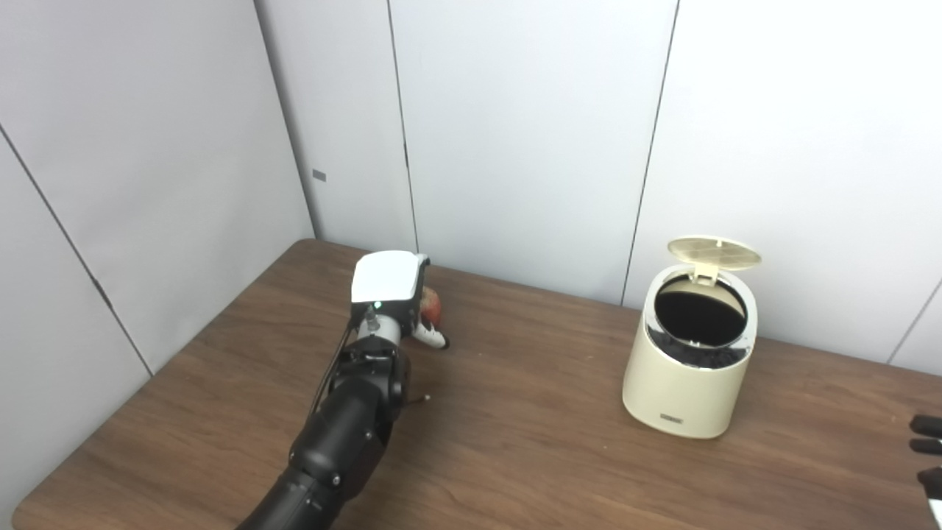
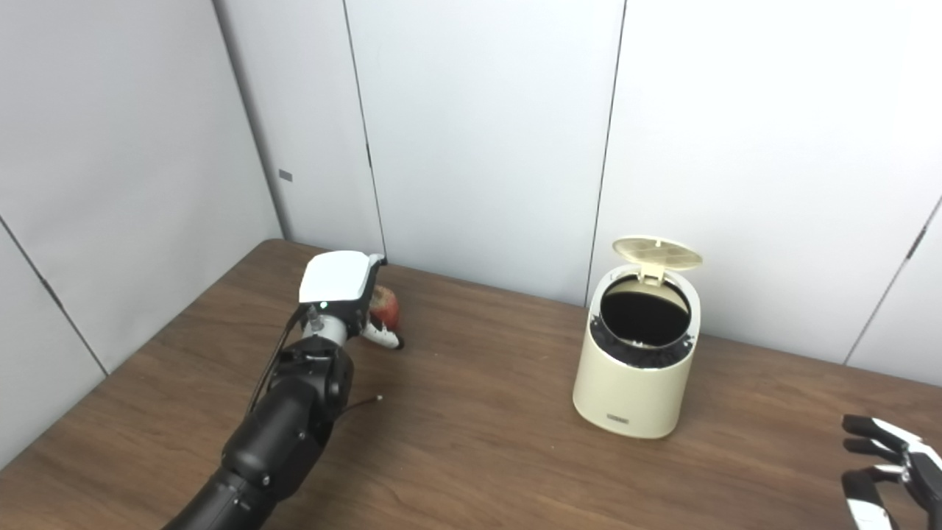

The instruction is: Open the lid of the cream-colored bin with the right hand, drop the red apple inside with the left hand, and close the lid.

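Note:
The red apple (image 1: 433, 306) is at the back left of the table, mostly covered by my left hand (image 1: 390, 285). The hand's white back faces up and its thumb curls under the apple's front; the fingers are hidden behind it. I cannot tell whether the apple rests on the wood or is just off it. The cream-colored bin (image 1: 684, 383) stands at the right with its round lid (image 1: 714, 252) tipped up at the back, showing a dark inside. My right hand (image 2: 887, 464) is at the lower right edge, fingers spread, holding nothing, well apart from the bin.
The brown wooden table (image 1: 530, 442) runs to grey wall panels at the back and left. A thin loose wire end (image 1: 421, 400) hangs by my left forearm. Bare wood lies between the apple and the bin.

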Available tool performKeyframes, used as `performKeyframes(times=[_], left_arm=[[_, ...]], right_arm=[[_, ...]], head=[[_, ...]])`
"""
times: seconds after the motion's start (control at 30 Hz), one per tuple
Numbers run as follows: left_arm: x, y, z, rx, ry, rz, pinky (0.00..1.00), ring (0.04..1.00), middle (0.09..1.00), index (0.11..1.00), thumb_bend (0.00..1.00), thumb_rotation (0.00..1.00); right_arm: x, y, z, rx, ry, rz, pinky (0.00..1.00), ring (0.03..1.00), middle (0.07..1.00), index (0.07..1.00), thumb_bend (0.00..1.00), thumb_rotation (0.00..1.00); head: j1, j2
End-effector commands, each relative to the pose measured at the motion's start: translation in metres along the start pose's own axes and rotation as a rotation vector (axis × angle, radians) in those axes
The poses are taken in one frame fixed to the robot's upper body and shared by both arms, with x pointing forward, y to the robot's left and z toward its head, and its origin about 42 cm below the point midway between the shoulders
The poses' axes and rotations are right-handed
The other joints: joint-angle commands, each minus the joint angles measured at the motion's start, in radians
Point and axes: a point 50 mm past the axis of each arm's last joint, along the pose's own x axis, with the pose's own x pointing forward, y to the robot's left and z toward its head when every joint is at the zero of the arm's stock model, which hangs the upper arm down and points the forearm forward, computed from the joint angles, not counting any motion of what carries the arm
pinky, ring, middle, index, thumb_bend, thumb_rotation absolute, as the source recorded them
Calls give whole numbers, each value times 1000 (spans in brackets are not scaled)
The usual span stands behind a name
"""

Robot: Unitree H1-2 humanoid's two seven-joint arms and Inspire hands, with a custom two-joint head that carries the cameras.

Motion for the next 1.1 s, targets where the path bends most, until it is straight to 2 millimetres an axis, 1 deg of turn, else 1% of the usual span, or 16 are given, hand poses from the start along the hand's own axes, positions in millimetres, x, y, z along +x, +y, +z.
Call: performKeyframes(times=[0.0,0.07,0.17,0.23,0.3,0.33,0.4,0.47,0.5,0.6,0.67,0.73,0.77,0.8,0.93,1.07], left_arm=[[16,25,-1,9,19,63,673,812,859,871,1000,244],[20,25,-3,2,26,38,676,808,860,874,1000,219],[24,25,-5,11,31,7,616,752,841,871,1000,214],[25,25,-5,36,30,-13,595,741,833,866,1000,210],[23,24,-4,73,27,-31,546,695,798,845,1000,225],[22,24,-4,83,28,-41,502,649,756,834,1000,220],[21,22,-4,80,42,-69,449,586,684,796,1000,192],[21,21,-4,66,59,-100,417,547,626,673,1000,131],[22,20,-4,65,64,-109,397,530,610,640,1000,114],[20,18,-4,48,69,-109,325,455,547,586,976,40],[19,17,-5,3,65,-95,312,420,518,646,925,8],[20,16,-5,-39,66,-61,294,389,486,648,905,2],[20,16,-5,-58,63,-38,263,352,481,625,697,0],[20,15,-6,-74,58,-20,257,349,451,557,573,0],[20,10,-6,-119,10,74,241,329,414,521,522,0],[19,9,-3,-141,-15,134,221,377,459,521,501,0]], right_arm=[[3,-3,3,-1,-43,-13,447,628,677,659,564,880],[2,-3,3,4,-42,-12,451,630,678,660,576,882],[2,-2,5,5,-45,-12,452,631,678,661,579,881],[2,-2,6,7,-48,-13,450,629,678,660,589,887],[1,-2,6,5,-49,-14,448,629,679,659,597,890],[1,-2,6,3,-50,-14,448,629,679,659,605,896],[1,-3,6,4,-49,-15,449,630,680,661,612,893],[1,-3,7,6,-51,-17,451,631,679,659,614,888],[2,-3,8,7,-53,-17,454,632,679,658,615,889],[1,-3,10,11,-53,-21,458,634,676,656,627,890],[1,-3,10,14,-55,-23,454,631,673,654,634,888],[1,-2,10,20,-53,-24,453,630,672,652,633,879],[1,-2,10,20,-55,-23,453,630,672,651,634,874],[1,-2,10,18,-57,-23,456,633,679,657,628,881],[0,-3,10,6,-57,-19,463,639,684,665,632,899],[0,-2,9,5,-56,-17,463,640,682,665,630,890]], head=[[-2,3],[-5,4],[-5,7],[-7,7],[-9,8],[-11,9],[-10,11],[-13,12],[-15,13],[-20,16],[-24,17],[-21,16],[-20,16],[-21,16],[-24,17],[-26,18]])
